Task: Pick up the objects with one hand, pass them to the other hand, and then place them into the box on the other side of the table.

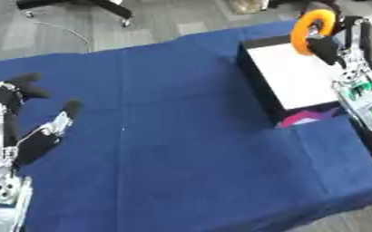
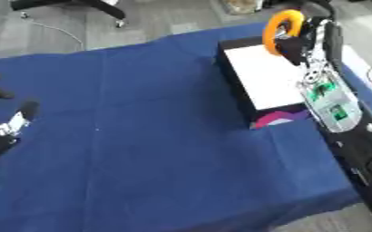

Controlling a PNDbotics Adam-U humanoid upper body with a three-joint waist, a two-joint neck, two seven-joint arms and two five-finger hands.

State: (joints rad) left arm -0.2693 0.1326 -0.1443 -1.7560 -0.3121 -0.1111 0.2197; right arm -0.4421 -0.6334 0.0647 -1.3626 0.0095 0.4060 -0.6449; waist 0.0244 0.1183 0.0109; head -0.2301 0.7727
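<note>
An orange ring (image 1: 310, 30) hangs above the far right corner of the black-walled box (image 1: 254, 68), with my right hand (image 1: 332, 45) shut on it. The box's inside is white, and something pink and purple (image 1: 302, 118) lies at its near end. My left hand (image 1: 32, 118) is raised at the table's left edge with its dark fingers relaxed and nothing in them. A yellowish thing shows beside that hand at the far left edge; I cannot make it out.
A blue cloth (image 1: 181, 149) covers the table. Beyond the far edge is grey floor with a chair base (image 1: 102, 7) and a cable. The table's right edge runs just past the box, under my right arm.
</note>
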